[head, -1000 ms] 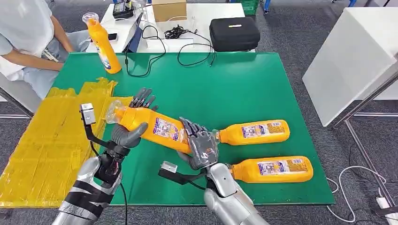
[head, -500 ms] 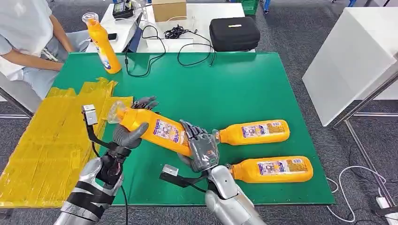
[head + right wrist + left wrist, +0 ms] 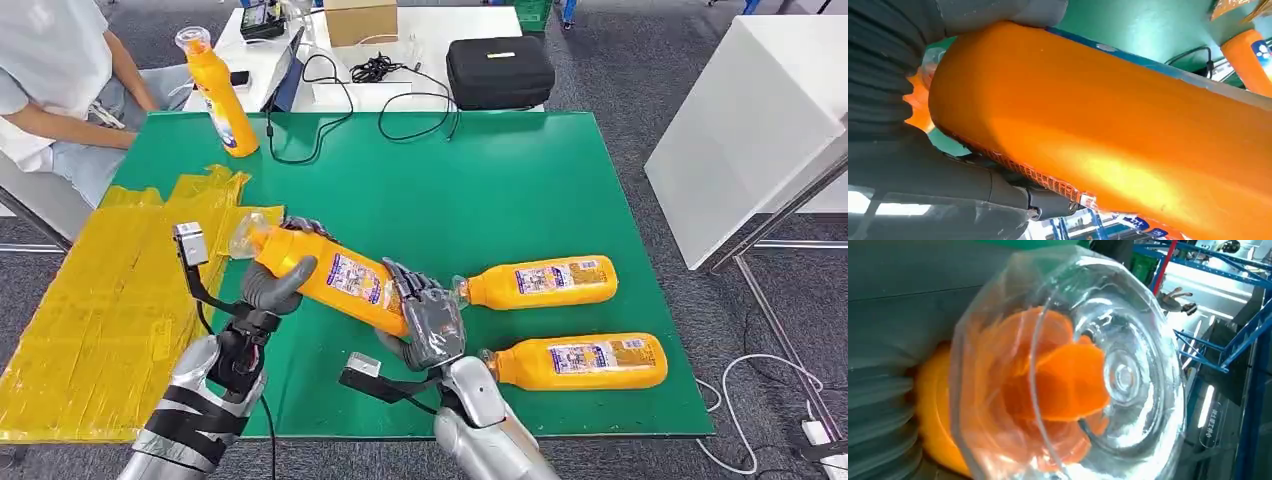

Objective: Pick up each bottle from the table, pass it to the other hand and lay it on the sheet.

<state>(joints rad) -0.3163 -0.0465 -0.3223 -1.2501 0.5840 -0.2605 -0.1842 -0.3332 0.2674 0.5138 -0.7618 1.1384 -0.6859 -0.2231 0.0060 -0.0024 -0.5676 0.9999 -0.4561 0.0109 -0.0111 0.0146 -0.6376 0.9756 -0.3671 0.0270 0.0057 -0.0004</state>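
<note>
An orange bottle (image 3: pixel 335 278) with a clear cap hangs tilted above the green table (image 3: pixel 500 180), held by both hands. My left hand (image 3: pixel 272 283) grips its neck end, thumb in front and fingers curled over the far side. My right hand (image 3: pixel 428 318) holds its base end. The left wrist view looks straight at the clear cap (image 3: pixel 1073 370); the right wrist view looks along the orange bottle body (image 3: pixel 1108 130). Two more orange bottles lie on the table at the right, one (image 3: pixel 540 281) above the other (image 3: pixel 580 361). A yellow sheet (image 3: pixel 110 290) covers the table's left end.
Another orange bottle (image 3: pixel 218 92) stands upright at the table's far left corner. A person (image 3: pixel 50 70) sits beyond that corner. Black cables (image 3: pixel 400 115) trail onto the far edge from a white table holding a black case (image 3: pixel 498 70). A white table (image 3: pixel 760 120) stands at the right.
My left hand's fingers, spread upward a second ago, have curled over the bottle's neck end. The bottle and my right hand have barely moved.
</note>
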